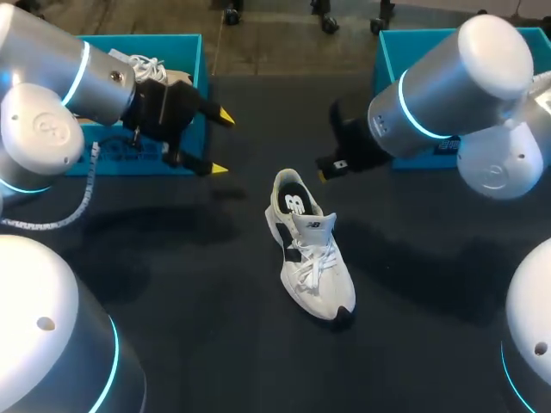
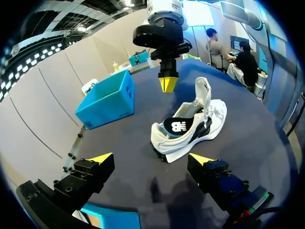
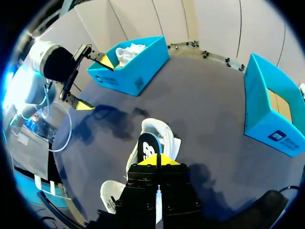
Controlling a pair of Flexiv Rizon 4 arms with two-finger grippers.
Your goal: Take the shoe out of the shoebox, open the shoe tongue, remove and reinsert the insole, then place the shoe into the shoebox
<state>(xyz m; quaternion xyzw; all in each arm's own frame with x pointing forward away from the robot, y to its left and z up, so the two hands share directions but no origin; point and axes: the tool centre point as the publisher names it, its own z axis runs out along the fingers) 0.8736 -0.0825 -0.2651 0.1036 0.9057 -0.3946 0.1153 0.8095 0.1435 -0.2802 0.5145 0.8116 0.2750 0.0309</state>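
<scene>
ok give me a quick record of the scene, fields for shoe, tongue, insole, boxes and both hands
shoe: white sneaker, upright on the table, outside both boxes
tongue: pulled up
insole: dark, lying inside the shoe
left shoebox: blue, holds another white shoe
right shoebox: blue, open
left hand: open, empty, beside the left shoebox
right hand: shut, empty, by the shoe's heel, not touching

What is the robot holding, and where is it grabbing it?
Nothing. The left gripper has open, empty jaws; the right gripper has jaws shut on nothing. The shoe sits untouched.
</scene>
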